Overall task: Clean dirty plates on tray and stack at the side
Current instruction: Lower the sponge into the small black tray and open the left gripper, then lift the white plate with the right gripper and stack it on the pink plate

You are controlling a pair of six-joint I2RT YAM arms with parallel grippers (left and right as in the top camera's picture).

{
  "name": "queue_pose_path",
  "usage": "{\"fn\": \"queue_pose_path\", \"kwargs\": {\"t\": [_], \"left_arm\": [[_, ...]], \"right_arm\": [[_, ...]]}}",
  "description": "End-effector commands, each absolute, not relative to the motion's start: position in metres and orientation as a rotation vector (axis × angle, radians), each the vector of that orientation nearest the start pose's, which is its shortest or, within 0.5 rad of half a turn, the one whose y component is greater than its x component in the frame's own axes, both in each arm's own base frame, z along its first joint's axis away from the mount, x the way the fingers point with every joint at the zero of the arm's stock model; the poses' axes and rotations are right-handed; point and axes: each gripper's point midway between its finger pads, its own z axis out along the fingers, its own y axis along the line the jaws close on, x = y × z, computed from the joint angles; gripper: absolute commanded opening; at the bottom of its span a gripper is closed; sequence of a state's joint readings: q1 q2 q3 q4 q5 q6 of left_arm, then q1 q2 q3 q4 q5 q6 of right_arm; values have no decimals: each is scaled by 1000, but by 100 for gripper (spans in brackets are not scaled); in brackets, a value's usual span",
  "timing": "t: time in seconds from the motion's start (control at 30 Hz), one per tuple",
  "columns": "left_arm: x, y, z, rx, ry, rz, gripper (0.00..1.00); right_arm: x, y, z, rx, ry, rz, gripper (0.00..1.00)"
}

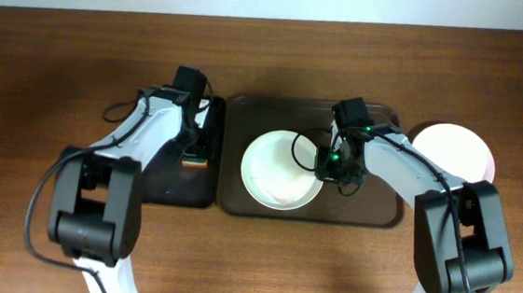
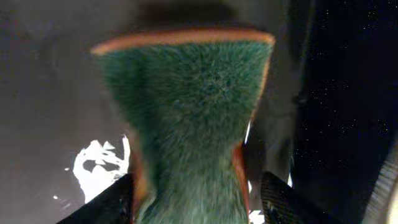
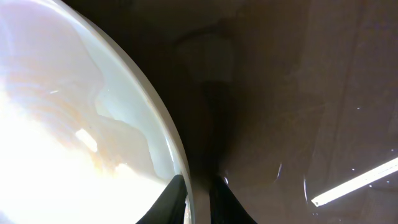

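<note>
Dark brown tray (image 1: pixel 373 210); pale green plate (image 1: pixel 278 171) with a faint peach tinge; second plate (image 1: pixel 453 148) whitish pink. Sponge (image 2: pixel 193 124) — fuzzy dark green, orange-edged. Bench (image 1: pixel 61 75) — brown wood-grain.

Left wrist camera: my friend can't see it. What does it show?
A fuzzy green sponge with an orange edge fills the picture, squeezed at the bottom by the dark left pincer. Behind it lies a dark, shiny surface.

Two tabletop robot arms, the left arm (image 1: pixel 151 124) and the right arm (image 1: pixel 410 163), wear glossy white shells over bulky black joints. Thin black cables (image 1: pixel 34 211) loop alongside, a green light (image 1: pixel 334 157) glows at one wrist, and the fingers (image 2: pixel 283 199) are matte black.
</note>
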State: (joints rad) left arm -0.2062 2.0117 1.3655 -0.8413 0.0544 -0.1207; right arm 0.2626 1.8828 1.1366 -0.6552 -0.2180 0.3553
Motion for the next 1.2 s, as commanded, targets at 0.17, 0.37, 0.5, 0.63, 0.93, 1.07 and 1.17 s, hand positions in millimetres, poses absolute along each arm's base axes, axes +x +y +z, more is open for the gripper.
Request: {"fn": "queue_pose_path", "kwargs": {"t": [0.17, 0.37, 0.5, 0.63, 0.93, 1.07, 1.17], "left_arm": [[363, -90, -10, 133, 3133, -144, 0], [369, -83, 9, 105, 3109, -136, 30], [380, -81, 39, 91, 3022, -150, 56], [384, -81, 74, 93, 2935, -161, 100], [371, -65, 94, -24, 2938, -58, 100], [370, -64, 116, -25, 2878, -60, 100], [368, -63, 134, -25, 2836, -68, 100]], "right_arm": [[335, 126, -2, 116, 3045, 365, 16], [335, 126, -2, 117, 3046, 364, 16], [337, 126, -2, 115, 3038, 366, 15], [345, 127, -1, 55, 3001, 357, 12], [344, 122, -2, 23, 3007, 320, 4], [336, 121, -2, -19, 3033, 314, 4], [337, 121, 9, -31, 3013, 317, 4]]}}
